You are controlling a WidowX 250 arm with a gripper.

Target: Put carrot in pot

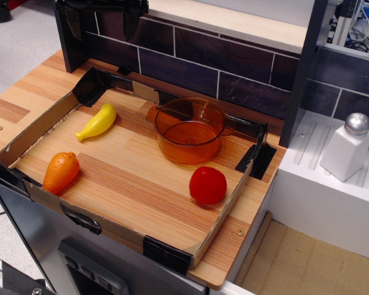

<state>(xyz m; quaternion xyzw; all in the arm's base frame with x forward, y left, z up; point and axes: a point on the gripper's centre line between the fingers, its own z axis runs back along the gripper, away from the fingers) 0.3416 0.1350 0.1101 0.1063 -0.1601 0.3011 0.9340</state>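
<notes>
The jaws hung at the top edge of the view, only partly visible, but they could be seen to stand wide. The carrot lay well below and to their left, at the near-left corner of the walled table. The pot stood upright to their lower right, empty, apparently ready to receive it.

bench: light striped wood, low cardboard rim taped black at corners | back wall: dark purple-brown tiles, pale grout, wooden ledge on top | right: white sink unit with grooved drainboard, white bottle with silver cap | floor: grey | light: even, soft
</notes>
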